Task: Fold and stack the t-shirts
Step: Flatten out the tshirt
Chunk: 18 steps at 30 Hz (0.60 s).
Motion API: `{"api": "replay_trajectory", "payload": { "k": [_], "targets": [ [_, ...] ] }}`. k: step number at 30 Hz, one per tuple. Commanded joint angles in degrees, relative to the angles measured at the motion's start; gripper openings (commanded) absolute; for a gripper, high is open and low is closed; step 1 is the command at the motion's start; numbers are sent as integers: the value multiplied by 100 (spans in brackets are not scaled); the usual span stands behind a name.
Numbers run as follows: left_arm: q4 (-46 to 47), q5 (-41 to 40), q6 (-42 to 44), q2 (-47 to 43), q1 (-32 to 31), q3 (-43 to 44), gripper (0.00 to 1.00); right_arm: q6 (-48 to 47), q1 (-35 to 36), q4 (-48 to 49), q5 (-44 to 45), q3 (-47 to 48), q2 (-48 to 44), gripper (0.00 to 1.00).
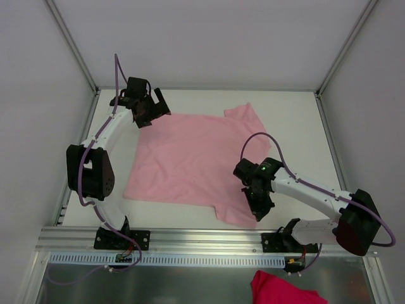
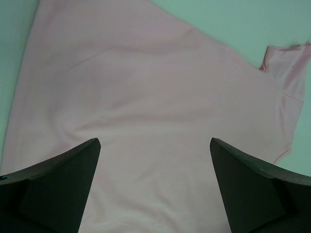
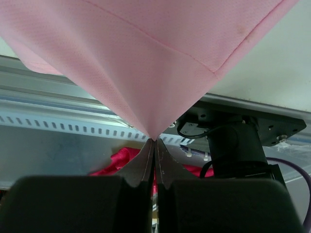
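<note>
Fabric fills the middle of our view: the pink t-shirt (image 1: 180, 158) lies spread across the white table (image 1: 297, 120), its hem toward the left side and its two sleeves toward the right, one pointing to the far edge and one to the near edge. Over at the far left corner of the shirt we find the left gripper (image 1: 154, 113), jaws spread wide and holding nothing. From its wrist camera we look between the two dark fingers (image 2: 63, 179) down at a slant onto smooth pink cloth, the gripper (image 2: 155, 145) hanging above it, and we cannot tell whether the fingertips touch. Now to the near side, where the right gripper (image 1: 259, 206) sits over the near sleeve. Its jaws are pressed together on the t-shirt (image 3: 146, 63), and in the wrist view we see the fabric drawn up into a tight peak right at the fingertips (image 3: 154, 141), with a seam line running across the stretched cloth. Below the table edge, past the perforated metal rail (image 1: 209, 239), a crumpled red cloth (image 1: 281, 290) lies on the lower surface near the right arm's base.
</note>
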Motion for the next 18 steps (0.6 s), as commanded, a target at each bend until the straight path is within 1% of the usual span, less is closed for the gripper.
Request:
{"api": "replay_trajectory", "payload": {
  "k": [1, 6, 7, 8, 9, 10, 11, 13, 16, 17, 18],
  "targets": [
    [-8, 160, 155, -71, 68, 175, 99, 164, 47, -521, -62, -274, -331, 1],
    [1, 186, 172, -53, 86, 210, 99, 217, 47, -697, -89, -398, -612, 1],
    [10, 186, 172, -53, 95, 210, 99, 208, 47, -706, -80, -407, -604, 2],
    [1, 203, 172, -53, 95, 218, 99, 199, 47, -706, -71, -398, -587, 26],
    [1, 212, 172, -53, 95, 236, 99, 199, 47, -680, -71, -380, -578, 40],
    [1, 212, 172, -62, 95, 236, 99, 182, 65, -654, -79, -354, -578, 60],
    [1, 221, 181, -79, 95, 227, 99, 164, 82, -662, -53, -310, -578, 77],
    [-8, 212, 207, -115, 95, 210, 99, 173, 144, -750, 148, -127, -560, 80],
    [-25, 203, 243, -123, 103, 183, 99, 155, 162, -794, 263, 41, -525, 73],
    [-17, 203, 243, -132, 103, 175, 99, 164, 162, -768, 550, 68, -516, 67],
    [10, 221, 243, -132, 103, 140, 99, 173, 170, -724, 640, 94, -525, 53]
  ]
}}
